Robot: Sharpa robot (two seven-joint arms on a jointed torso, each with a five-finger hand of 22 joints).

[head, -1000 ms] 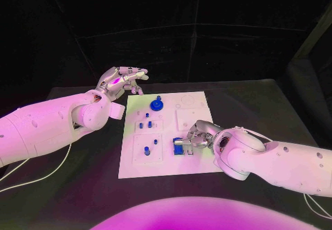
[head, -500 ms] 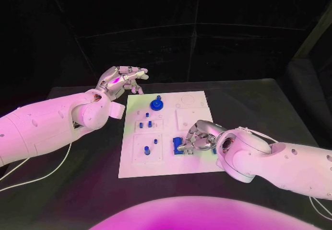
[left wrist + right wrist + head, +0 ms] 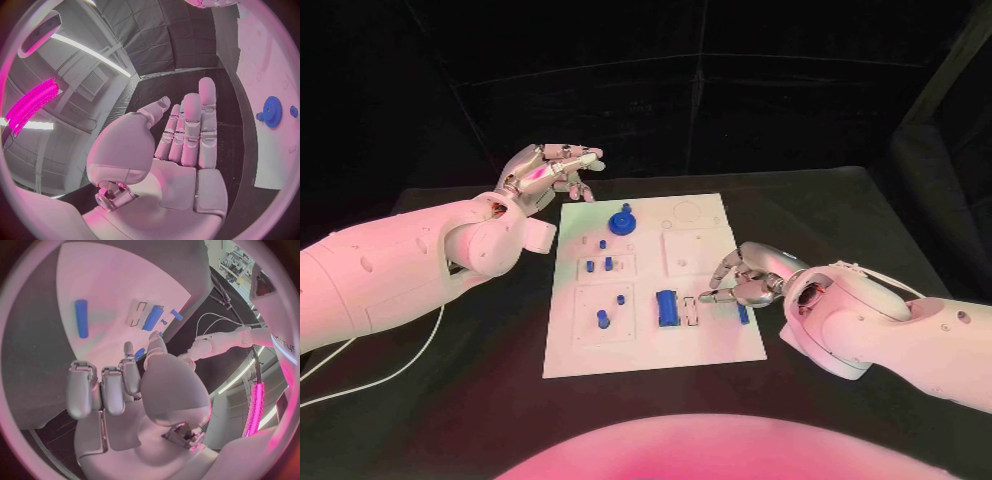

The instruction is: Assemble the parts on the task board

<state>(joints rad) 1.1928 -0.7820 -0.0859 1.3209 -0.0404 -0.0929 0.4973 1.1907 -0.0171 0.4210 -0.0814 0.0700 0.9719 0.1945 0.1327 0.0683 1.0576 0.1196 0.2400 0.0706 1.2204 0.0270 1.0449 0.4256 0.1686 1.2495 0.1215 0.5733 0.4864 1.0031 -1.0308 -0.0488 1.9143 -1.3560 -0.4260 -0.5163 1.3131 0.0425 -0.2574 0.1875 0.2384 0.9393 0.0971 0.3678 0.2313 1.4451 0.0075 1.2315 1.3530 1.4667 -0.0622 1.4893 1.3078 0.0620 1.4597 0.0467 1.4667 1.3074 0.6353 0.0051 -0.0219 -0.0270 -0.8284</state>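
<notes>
The right hand point(image 3: 744, 278) is hovering low over the right edge of the task board point(image 3: 711, 340), its fingers point(image 3: 103, 390) curled inward and bunched close together with nothing between them. Just beside it on the board, a short blue bar point(image 3: 741, 313) is lying flat, its long axis running from the near edge toward the far edge. A little further toward the board's middle, a larger blue block point(image 3: 668, 306) is lying with its long axis pointing the same way, near to far; in the right wrist view it point(image 3: 153, 317) is sitting beside a rectangular outline on the white surface. Further left on the board, a small blue peg point(image 3: 604, 319) is standing upright, with a smaller blue stub point(image 3: 620, 299) just beyond it. Two short blue pins point(image 3: 599, 266) are standing side by side in the compartment beyond that, and another tiny one point(image 3: 603, 244) is sitting past them. Toward the far end, a round blue gear point(image 3: 625, 222) is resting flat with a knob pointing upward from its centre. The left hand point(image 3: 553, 170) is hanging above the table point(image 3: 848, 215) just off the board's far left corner, empty, its fingers point(image 3: 200, 125) held out fairly straight and close side by side, well apart from the gear.
</notes>
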